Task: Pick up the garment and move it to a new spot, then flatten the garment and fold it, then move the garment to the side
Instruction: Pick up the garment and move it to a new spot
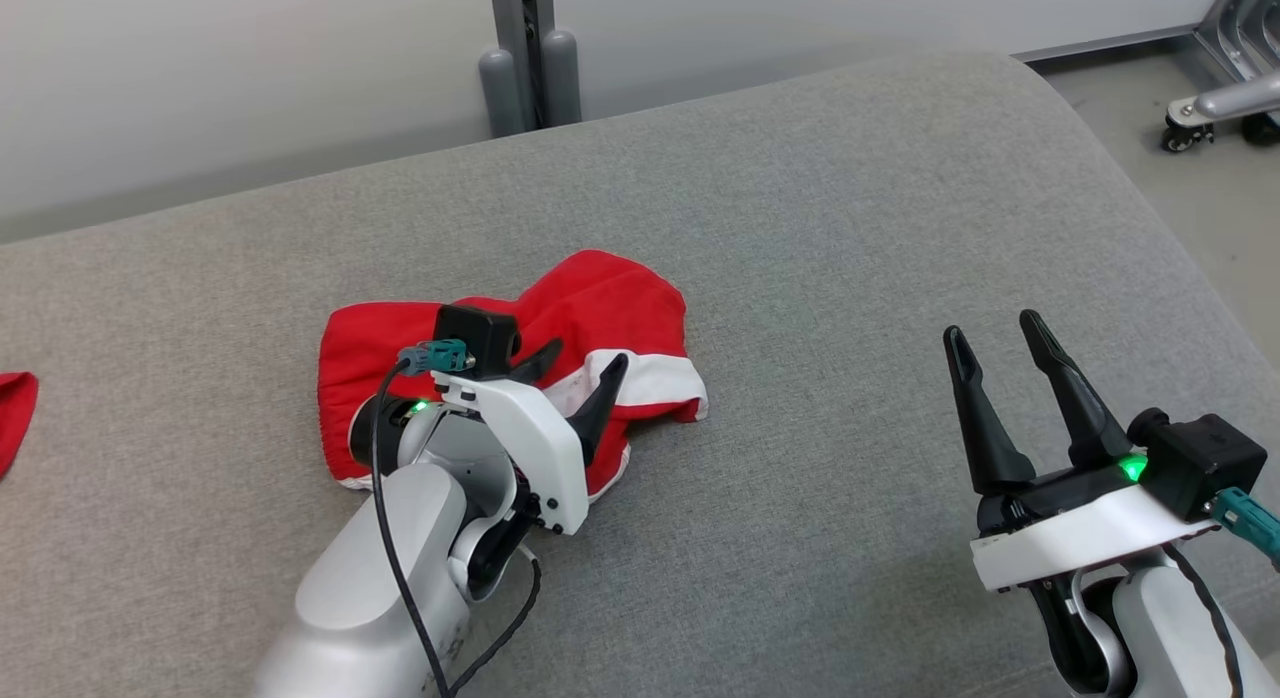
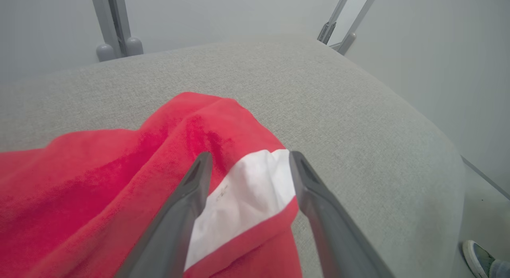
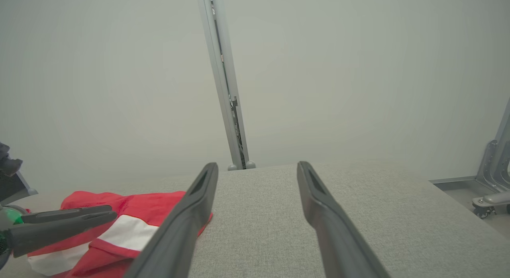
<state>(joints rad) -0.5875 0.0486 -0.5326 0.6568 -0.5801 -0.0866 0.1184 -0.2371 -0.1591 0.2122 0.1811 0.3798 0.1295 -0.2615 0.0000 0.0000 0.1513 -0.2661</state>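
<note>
Task item: crumpled red fabric garment (image 1: 600,298) with a white band, heaped at centre-left of the head view on the grey woven cushion (image 1: 850,228); white band along the heap's right side.
Left arm: left gripper (image 1: 588,354) at centre-left of the head view, low over the garment, jaws spread wide with nothing clamped.
Left wrist view: white band lying between the two dark fingers (image 2: 187,206); contact of the tips with the cloth not clear.
Right arm: right gripper (image 1: 991,326) at lower right of the head view, jaws wide and empty, pointing up the frame, well apart from the garment, over bare cushion.
Middle left edge: corner of another red cloth (image 1: 15,408), cut off by the frame.
Top centre: grey metal post (image 1: 530,58) behind the cushion.
Upper right: wheeled grey metal frame (image 1: 1200,113) on the floor.
Left wrist view, lower right corner: toe of a person's pale shoe (image 2: 478,256).
</note>
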